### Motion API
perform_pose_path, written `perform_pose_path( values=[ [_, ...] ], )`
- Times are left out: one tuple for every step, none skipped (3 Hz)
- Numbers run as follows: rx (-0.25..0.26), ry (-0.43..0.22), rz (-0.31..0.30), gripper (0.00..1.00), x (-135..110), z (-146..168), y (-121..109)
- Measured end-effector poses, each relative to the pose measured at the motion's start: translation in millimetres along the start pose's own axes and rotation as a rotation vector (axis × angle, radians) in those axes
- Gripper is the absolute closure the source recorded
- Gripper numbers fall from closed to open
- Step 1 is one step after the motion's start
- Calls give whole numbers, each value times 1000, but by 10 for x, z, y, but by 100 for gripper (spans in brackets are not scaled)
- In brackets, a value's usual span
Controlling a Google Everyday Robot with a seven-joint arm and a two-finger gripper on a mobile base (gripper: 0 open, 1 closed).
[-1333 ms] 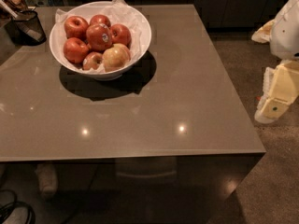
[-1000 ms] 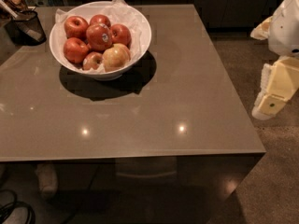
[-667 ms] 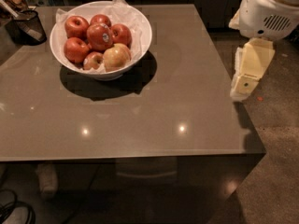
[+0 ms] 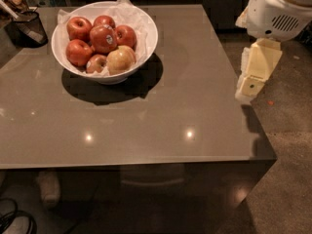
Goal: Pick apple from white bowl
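Observation:
The white bowl point(image 4: 147, 39), lined with crumpled white paper, stands at the far left of the table and holds several apples. The deep-red apple point(image 4: 102, 38) with a small pale sticker lies on top, in the middle of the pile. My gripper point(image 4: 246, 87) hangs from the white arm point(image 4: 278, 9) over the table's right edge. It is well to the right of the bowl, touches nothing and holds nothing that I can see.
A yellowish-pink apple point(image 4: 120, 60) and other red apples point(image 4: 78, 51) lie around the stickered one. A black mesh cup point(image 4: 27, 28) stands left of the bowl. The glossy brown table point(image 4: 161, 126) ends just under the gripper. The floor point(image 4: 287, 145) lies to the right.
The arm and gripper have moved left from the right border of the view to the table's right edge. The bowl and apples have not moved.

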State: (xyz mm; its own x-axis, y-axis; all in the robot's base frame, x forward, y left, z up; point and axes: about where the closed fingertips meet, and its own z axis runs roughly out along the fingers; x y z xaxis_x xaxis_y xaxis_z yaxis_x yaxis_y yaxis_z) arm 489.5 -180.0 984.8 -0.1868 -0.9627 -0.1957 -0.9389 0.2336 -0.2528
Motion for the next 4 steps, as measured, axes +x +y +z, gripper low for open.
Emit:
perform_pose_path(
  values=[
    [-33,-80,59,0,-517,162,-454],
    [-19,-94,56,0,-572,156,-496],
    [-22,-114,55,0,-605,181,-520],
    [-35,-156,87,0,-867,223,-674]
  ],
)
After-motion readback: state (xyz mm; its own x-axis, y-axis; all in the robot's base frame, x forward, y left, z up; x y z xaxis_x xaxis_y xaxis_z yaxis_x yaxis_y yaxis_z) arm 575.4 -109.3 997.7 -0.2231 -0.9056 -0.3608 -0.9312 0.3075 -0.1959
